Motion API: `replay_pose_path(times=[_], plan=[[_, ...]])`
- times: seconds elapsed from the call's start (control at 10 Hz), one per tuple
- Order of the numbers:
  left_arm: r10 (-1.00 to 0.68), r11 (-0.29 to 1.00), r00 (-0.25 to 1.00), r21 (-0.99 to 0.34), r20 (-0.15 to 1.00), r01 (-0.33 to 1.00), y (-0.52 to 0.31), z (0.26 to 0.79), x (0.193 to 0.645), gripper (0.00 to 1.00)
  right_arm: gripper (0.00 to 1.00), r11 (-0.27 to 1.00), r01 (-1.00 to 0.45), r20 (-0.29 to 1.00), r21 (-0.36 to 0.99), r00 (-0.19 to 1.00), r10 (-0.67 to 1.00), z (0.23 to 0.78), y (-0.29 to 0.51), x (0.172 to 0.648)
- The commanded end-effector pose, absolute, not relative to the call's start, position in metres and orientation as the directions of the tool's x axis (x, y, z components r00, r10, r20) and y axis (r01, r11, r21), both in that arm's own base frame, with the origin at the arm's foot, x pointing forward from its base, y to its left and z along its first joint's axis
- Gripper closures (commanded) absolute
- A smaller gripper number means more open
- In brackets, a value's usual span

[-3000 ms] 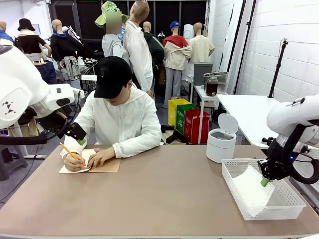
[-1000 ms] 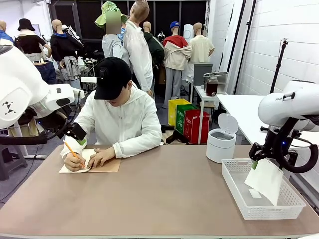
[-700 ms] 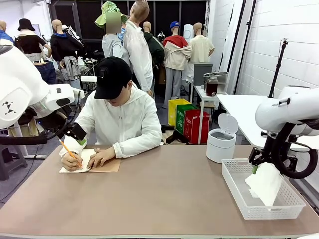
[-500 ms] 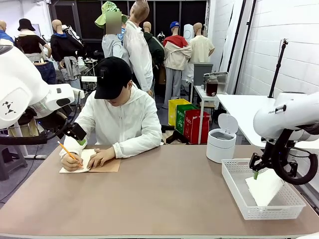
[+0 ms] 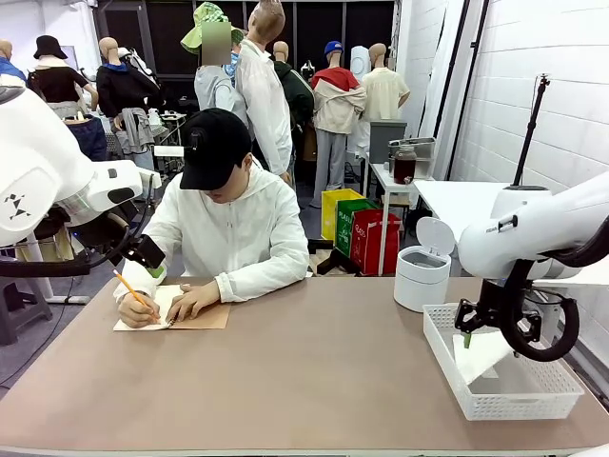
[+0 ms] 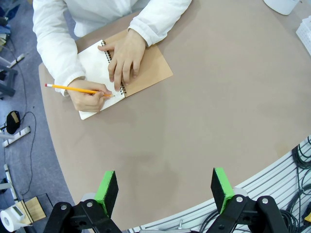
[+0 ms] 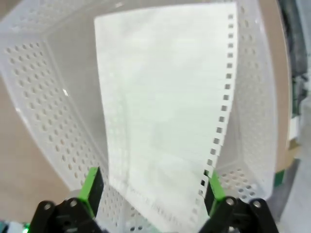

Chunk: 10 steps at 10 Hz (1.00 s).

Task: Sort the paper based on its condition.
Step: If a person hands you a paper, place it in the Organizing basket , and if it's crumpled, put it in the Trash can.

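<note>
The placing step is judged to be at its end. A smooth white lined sheet of paper (image 7: 160, 97), one edge ragged with spiral holes, is seen lying tilted inside the white perforated plastic basket (image 5: 533, 407) at the right near corner of the tan worktop (image 5: 304, 381). The right hand (image 5: 467, 336) is held just above it, jaws spread wide, and nothing is judged to be clamped. Whether a pad brushes the paper cannot be told.

The left hand (image 6: 165, 187) is held open and empty, high over the worktop's left part. Below it, a spiral-bound notebook with a brown cover (image 6: 146, 77) is being written in by a person with a yellow pencil (image 6: 77, 89).

Next, a clean straight lift of the right hand is called for, so that the sheet is not dragged out. After that, a fresh sheet will probably have to be awaited.
</note>
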<state>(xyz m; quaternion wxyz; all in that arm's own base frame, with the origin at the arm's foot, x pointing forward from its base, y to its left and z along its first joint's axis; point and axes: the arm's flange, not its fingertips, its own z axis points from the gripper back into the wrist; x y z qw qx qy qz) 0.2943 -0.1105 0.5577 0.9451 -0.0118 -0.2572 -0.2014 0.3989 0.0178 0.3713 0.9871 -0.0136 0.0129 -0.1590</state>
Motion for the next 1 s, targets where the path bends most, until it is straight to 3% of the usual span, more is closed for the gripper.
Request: replay_pose_path(times=[0.0,0.9], plan=[[-0.374,0.918,0.786,0.080,0.492,0.388,-0.110,0.558,0.294,0.00,0.00,0.940,0.309,0.021,-0.143,0.951,-0.309,0.358,0.028,0.408],[-0.374,0.918,0.786,0.080,0.492,0.388,-0.110,0.558,0.294,0.00,0.00,0.858,0.259,0.080,-0.444,0.965,-0.250,0.332,0.049,0.422]])
